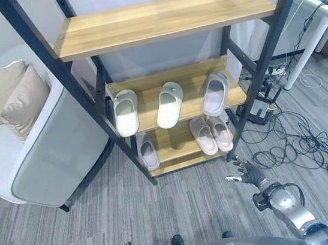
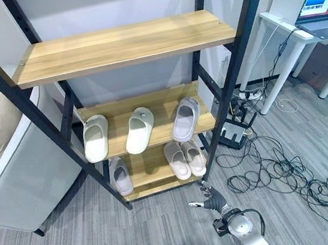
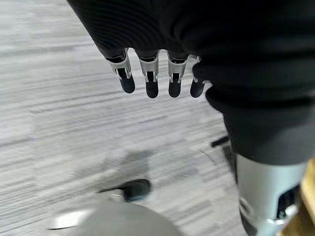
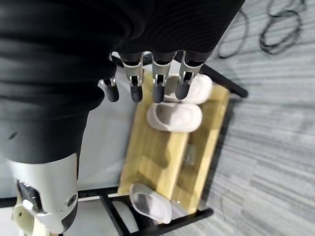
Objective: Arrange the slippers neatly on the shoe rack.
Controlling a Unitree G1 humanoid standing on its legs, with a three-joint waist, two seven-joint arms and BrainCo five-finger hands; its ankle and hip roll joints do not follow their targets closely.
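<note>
Armchair and laptop cut off by edges

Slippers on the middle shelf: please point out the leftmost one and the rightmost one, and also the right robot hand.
leftmost slipper (image 1: 126, 112), left eye view, on its strap.
rightmost slipper (image 1: 215, 93), left eye view, on its strap.
right robot hand (image 1: 246, 173), left eye view, on its palm.

Matt wooden shelves in a black metal rack frame; grey carpeted floor.

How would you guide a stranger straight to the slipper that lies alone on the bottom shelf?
Find the shoe rack, then its lowest wooden shelf. A pair of slippers lies together at the right; the lone slipper lies at the left end, well apart from them.
</note>
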